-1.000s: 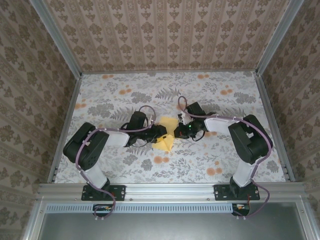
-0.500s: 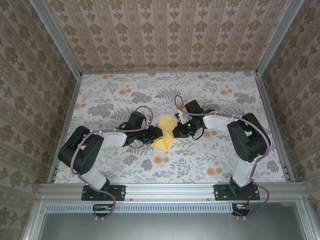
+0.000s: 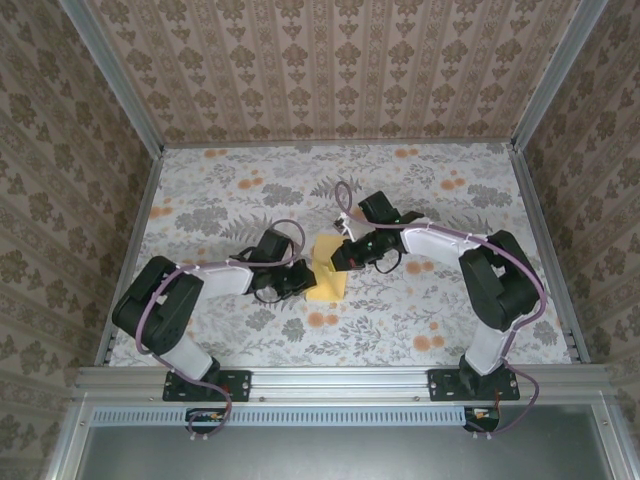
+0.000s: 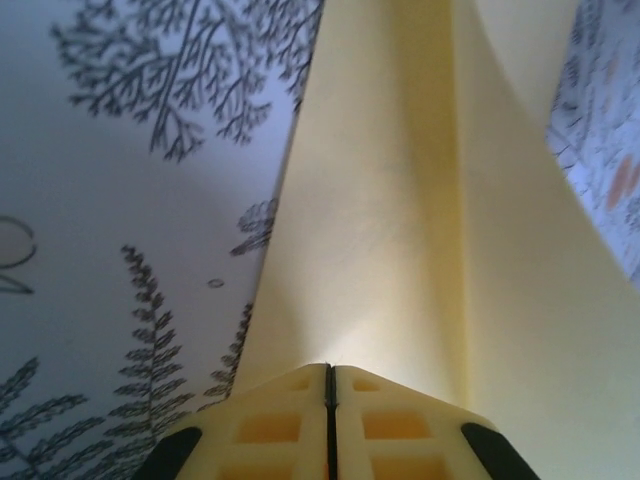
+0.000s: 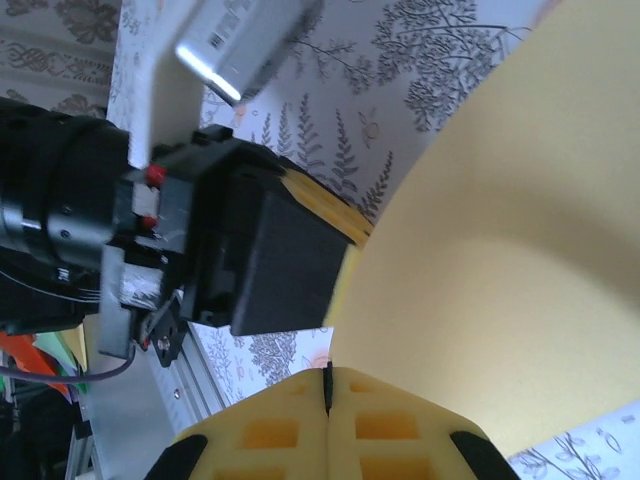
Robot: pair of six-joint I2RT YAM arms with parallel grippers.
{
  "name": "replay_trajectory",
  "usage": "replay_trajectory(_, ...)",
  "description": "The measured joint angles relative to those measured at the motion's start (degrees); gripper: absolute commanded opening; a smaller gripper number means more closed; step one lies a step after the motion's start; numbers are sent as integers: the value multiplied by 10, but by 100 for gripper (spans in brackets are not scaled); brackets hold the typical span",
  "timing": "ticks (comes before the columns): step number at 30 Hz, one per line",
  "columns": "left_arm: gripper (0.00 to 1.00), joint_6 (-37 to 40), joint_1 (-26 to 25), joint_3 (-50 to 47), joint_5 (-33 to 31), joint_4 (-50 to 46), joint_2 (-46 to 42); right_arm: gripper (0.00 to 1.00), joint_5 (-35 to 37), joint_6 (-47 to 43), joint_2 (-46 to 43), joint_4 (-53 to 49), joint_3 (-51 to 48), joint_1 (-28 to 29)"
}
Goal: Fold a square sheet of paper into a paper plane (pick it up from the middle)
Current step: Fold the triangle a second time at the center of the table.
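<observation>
The square sheet of paper (image 3: 327, 280) is plain yellow-orange, creased and lifted into a narrow shape between both grippers at the table's middle. My left gripper (image 3: 306, 279) is shut on its left edge. In the left wrist view the closed fingertips (image 4: 300, 390) pinch the paper (image 4: 400, 200), which rises away in a long fold. My right gripper (image 3: 339, 257) is shut on the paper's upper right part. In the right wrist view the paper (image 5: 520, 260) curves off to the right from that gripper (image 5: 327, 372), and the left gripper's black body (image 5: 270, 255) sits close behind.
The grey floral cloth (image 3: 420, 190) covers the table, with patterned walls on three sides. Aluminium posts stand at the corners and a rail (image 3: 340, 378) runs along the near edge. Both arms lie low, elbows outward.
The right gripper has swung left and toward the back with its part of the paper, and the paper now looks narrower and more upright. The left gripper has shifted slightly left.
</observation>
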Motion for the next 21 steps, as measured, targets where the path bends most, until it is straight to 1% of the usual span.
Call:
replay_trajectory(4,7,9,-2,11,-7,-21,8,1,4,-3,22,-20,14,0)
replay_trajectory(10,6,18,-4,19,-10,-44,11,1,49,-14,54,-61,42,-2)
replay_trajectory(15,6,27,-4,30,-10,-57,11,0,86,-21,60,-86,58,-3)
replay_trajectory(21,7,37,-4,39,-9,-55,4,0,111,-30,64,-95,62,-4)
